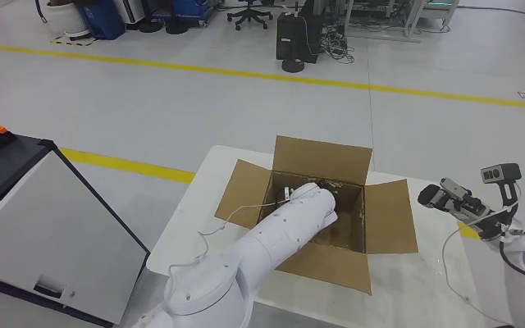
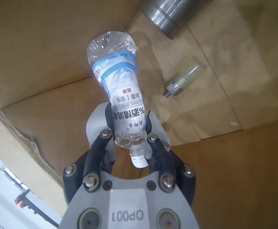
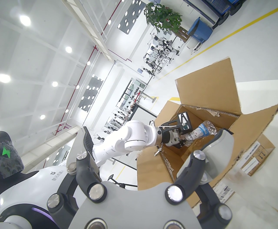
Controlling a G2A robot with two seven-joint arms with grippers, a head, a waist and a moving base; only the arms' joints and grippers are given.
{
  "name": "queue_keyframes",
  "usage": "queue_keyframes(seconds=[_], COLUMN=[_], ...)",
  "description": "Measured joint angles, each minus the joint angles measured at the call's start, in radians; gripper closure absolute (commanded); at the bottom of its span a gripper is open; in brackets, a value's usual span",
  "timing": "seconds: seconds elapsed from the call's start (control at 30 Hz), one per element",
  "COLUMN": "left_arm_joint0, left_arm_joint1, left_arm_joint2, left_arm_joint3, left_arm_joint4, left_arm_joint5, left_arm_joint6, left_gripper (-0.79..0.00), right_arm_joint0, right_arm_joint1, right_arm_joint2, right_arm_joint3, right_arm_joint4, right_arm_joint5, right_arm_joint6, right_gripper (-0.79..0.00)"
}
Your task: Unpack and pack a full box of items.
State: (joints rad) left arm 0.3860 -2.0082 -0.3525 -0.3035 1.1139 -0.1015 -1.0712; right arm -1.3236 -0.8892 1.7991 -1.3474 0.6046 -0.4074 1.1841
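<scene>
Down inside the open cardboard box point(image 1: 321, 160), the left gripper point(image 2: 128, 118) has its fingers point(image 2: 155, 130) closed on a clear plastic bottle point(image 2: 117, 82). They pinch it low on the label near the shoulder, with the white cap pointing back toward the wrist and the crumpled base pointing away. The bottle hangs tilted above the box floor and touches nothing that I can see. On the floor beneath it lie a small threaded part point(image 2: 186, 76) and, further off, a steel cylinder point(image 2: 167, 15). I read this as the lift-out of the bottle, though a put-down would look much the same. Either way I would travel straight up along the box's axis, because the far end of the bottle sticks out well beyond the fingers and could catch a wall or a raised flap if I swung sideways too early. The body is thin and already dented, so I would hold the squeeze where it is; more force may buckle the bottle and let it pivot. The grip is off-centre, so slow wrist turns will keep the base from drooping. The right gripper point(image 3: 155, 138) waits beside the box over the worktop point(image 1: 195, 221), fingers spread wide with nothing between them. I would leave it parked there, out of the left arm's exit path.
</scene>
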Motion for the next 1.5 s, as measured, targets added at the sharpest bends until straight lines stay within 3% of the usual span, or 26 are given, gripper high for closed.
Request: queue_keyframes(seconds=[0.4, 0.63, 0.67, 0.7, 0.73, 1.5], left_arm_joint0=[-0.033, -0.006, -0.005, -0.005, -0.006, 0.01], left_arm_joint1=[0.005, 0.009, 0.009, 0.008, 0.008, 0.008], left_arm_joint2=[-0.001, -0.028, -0.033, -0.036, -0.038, -0.104], left_arm_joint3=[-0.02, 0.033, 0.04, 0.044, 0.048, 0.098], left_arm_joint4=[-0.001, -0.049, -0.055, -0.059, -0.06, -0.157], left_arm_joint5=[-0.158, -0.202, -0.194, -0.183, -0.171, 0.021], left_arm_joint6=[-0.158, -0.126, -0.121, -0.12, -0.122, -0.02], left_gripper=[0.0, 0.0, -0.231, -0.65, -0.785, -0.785], right_arm_joint0=[0.0, 0.0, 0.0, 0.0, 0.0, 0.0], right_arm_joint1=[0.0, 0.0, 0.0, 0.0, 0.0, 0.0], right_arm_joint2=[0.0, 0.0, 0.0, 0.0, 0.0, 0.0], right_arm_joint3=[0.0, 0.0, 0.0, 0.0, 0.0, 0.0], right_arm_joint4=[0.0, 0.0, 0.0, 0.0, 0.0, 0.0], right_arm_joint5=[0.0, 0.0, 0.0, 0.0, 0.0, 0.0], right_arm_joint6=[0.0, 0.0, 0.0, 0.0, 0.0, 0.0], right_gripper=[-0.785, -0.785, -0.785, -0.785, -0.785, -0.785])
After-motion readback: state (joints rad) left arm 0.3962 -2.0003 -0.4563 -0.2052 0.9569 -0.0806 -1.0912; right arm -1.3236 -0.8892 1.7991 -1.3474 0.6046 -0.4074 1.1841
